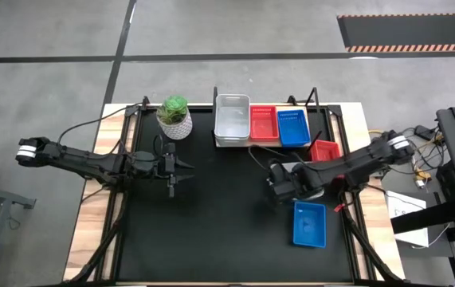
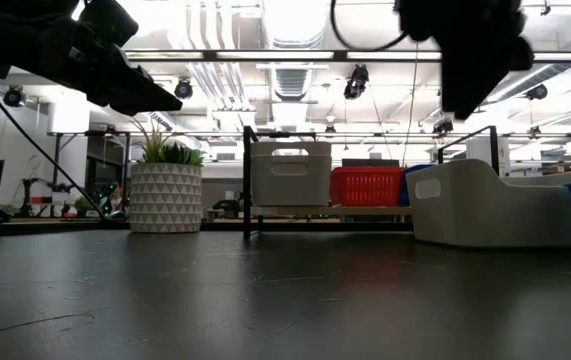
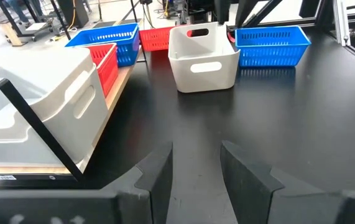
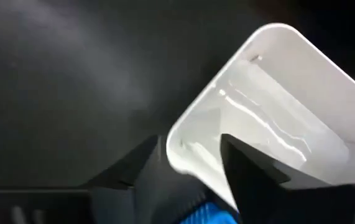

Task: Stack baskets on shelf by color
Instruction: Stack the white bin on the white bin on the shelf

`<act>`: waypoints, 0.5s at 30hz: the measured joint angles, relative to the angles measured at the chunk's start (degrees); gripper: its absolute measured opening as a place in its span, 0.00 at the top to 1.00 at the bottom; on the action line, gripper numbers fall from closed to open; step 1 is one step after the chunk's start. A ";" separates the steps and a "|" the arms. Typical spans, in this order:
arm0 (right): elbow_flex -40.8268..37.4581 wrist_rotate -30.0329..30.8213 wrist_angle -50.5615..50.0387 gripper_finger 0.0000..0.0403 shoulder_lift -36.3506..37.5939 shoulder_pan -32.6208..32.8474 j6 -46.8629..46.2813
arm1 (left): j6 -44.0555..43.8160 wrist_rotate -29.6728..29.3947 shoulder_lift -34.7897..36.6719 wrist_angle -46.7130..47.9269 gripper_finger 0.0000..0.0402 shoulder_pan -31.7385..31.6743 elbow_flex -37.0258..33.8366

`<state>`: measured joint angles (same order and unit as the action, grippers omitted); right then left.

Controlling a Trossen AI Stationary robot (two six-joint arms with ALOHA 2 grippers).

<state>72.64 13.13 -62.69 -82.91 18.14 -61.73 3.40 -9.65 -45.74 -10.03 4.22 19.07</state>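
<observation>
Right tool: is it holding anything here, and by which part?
The right tool straddles the rim of the white basket, one finger inside and one outside. Whether it grips cannot be told. The left tool is open and empty.

The middle of my worktop (image 1: 227, 231) lies bare, a broad lane between my two arms. The shelf (image 1: 260, 143) and its baskets wall the far edge, the plant pot (image 1: 174, 117) guards the far-left corner, and the white bin (image 3: 203, 57) and blue basket (image 1: 309, 224) crowd the right.
</observation>
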 joint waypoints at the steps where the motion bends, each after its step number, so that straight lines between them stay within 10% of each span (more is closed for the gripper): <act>1: 0.00 0.00 0.56 0.58 -0.85 -0.60 0.20 | 0.00 0.00 0.00 0.01 0.71 -0.01 0.00; 15: 0.20 -3.92 0.82 0.48 -10.38 -6.48 5.49 | 0.22 0.00 0.00 0.14 0.71 -0.01 0.00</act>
<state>72.84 9.21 -61.87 -93.30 11.66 -56.24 3.62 -9.65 -45.74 -9.89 4.22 19.07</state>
